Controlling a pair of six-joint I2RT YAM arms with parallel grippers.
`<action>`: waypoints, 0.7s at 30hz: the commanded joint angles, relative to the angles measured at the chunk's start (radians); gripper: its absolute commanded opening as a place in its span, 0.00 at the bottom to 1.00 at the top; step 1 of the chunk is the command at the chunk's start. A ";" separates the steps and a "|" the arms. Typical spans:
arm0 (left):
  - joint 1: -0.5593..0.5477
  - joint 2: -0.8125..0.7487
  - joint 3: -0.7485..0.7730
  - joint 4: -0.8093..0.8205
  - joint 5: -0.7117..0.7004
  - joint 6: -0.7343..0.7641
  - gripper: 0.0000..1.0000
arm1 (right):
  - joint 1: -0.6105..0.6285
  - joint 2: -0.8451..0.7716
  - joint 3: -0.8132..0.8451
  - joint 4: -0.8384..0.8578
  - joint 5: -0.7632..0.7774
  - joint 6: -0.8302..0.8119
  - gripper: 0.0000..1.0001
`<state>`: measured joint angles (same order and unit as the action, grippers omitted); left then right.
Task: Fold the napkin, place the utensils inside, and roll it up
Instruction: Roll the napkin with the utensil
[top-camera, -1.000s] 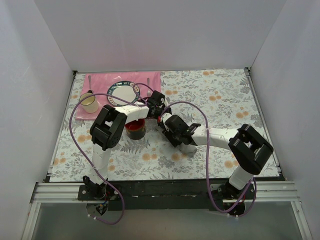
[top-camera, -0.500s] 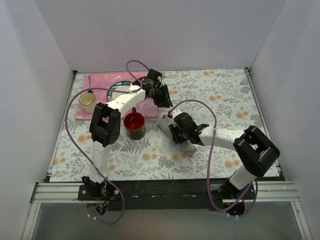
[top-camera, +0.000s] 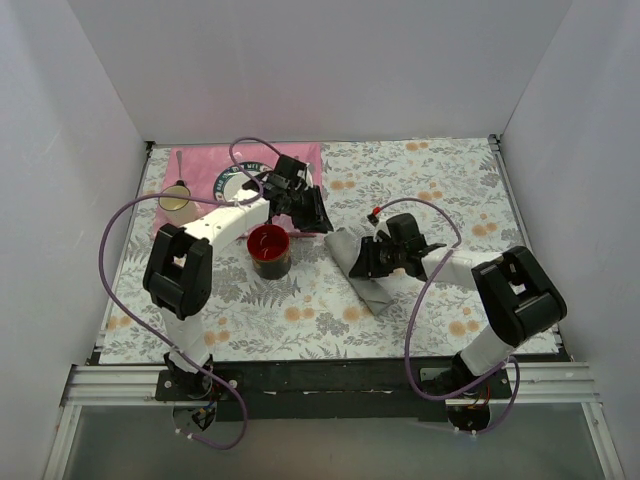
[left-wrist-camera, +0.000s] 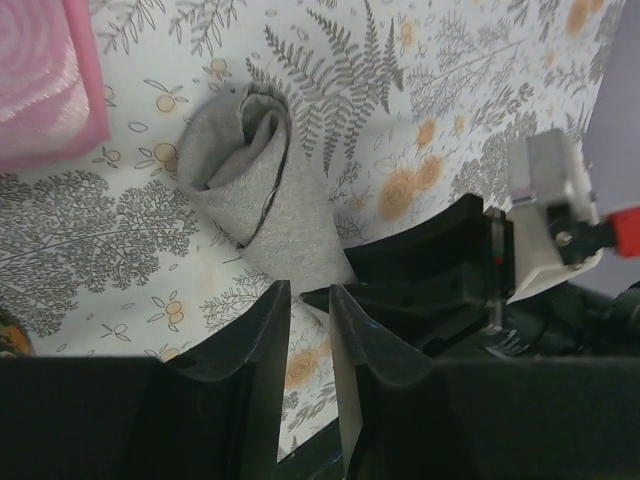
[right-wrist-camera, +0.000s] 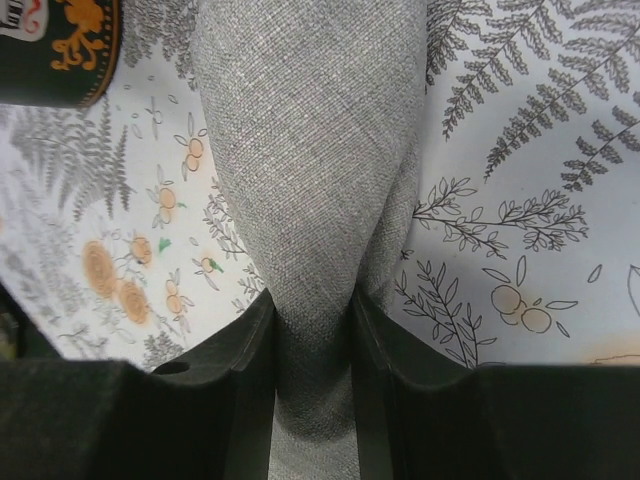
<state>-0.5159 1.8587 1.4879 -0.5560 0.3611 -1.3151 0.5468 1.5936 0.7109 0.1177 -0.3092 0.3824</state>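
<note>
The right gripper (right-wrist-camera: 312, 310) pinches the rolled napkin (right-wrist-camera: 310, 150); the left gripper (left-wrist-camera: 308, 295), narrowly parted, seems empty just beside it.

Top external: fixed high above and behind the arm bases. Looks down and forward from far off, taking in the whole worktop (top-camera: 450, 180) from near edge to far edge.

Left wrist: hangs low over the worktop's middle. Looks past its own jaws at the napkin (left-wrist-camera: 265, 210), with the placemat (left-wrist-camera: 40, 80) at upper left and the right arm (left-wrist-camera: 440, 280) at right.

Right wrist: sits closest of all. Looks along the napkin between its own jaws, with the mug (right-wrist-camera: 60, 45) at top left.

Shares the napkin across all three views, the mug between top and right wrist.
</note>
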 joint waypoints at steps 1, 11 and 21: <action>-0.064 -0.059 -0.075 0.051 0.059 -0.006 0.21 | -0.074 0.061 -0.082 -0.004 -0.250 0.090 0.11; -0.133 0.013 -0.113 0.191 0.124 -0.079 0.18 | -0.169 0.117 -0.174 0.143 -0.398 0.158 0.11; -0.128 0.165 -0.118 0.231 0.033 -0.079 0.16 | -0.170 0.102 -0.169 0.123 -0.384 0.150 0.11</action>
<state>-0.6529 2.0045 1.3701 -0.3420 0.4610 -1.4113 0.3683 1.6768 0.5774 0.3664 -0.7246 0.5503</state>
